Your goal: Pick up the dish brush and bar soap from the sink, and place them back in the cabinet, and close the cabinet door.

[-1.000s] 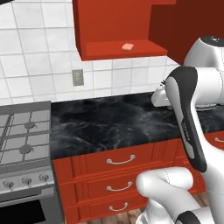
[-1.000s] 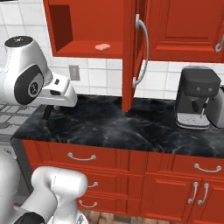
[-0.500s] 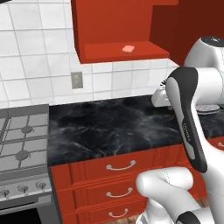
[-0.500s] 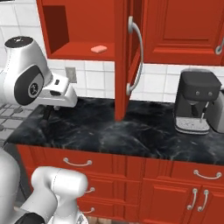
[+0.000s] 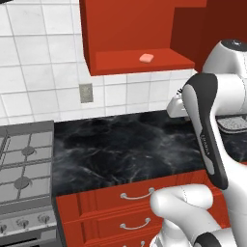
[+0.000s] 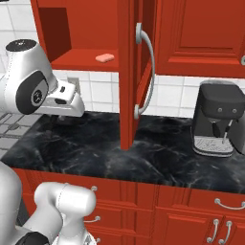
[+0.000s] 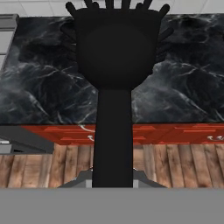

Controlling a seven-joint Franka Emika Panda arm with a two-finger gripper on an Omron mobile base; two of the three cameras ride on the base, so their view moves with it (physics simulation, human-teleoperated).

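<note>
In the hand view my gripper is shut on the thin handle of the black dish brush, whose round bristly head points away over the dark counter. The salmon-pink bar soap lies on the bottom shelf of the open red cabinet. The cabinet door stands swung open, edge-on, with its long silver handle facing right. My hand hovers above the counter, below and left of the shelf in the right base view. The sink is out of view.
A black marble counter runs under the cabinet, with red drawers below. A gas stove sits at the left. A black coffee machine stands on the counter at the right. A wall outlet is on the tiles.
The whole scene has shifted slightly in both base views, so the base has driven. The arm keeps its pose, still gripping the brush.
</note>
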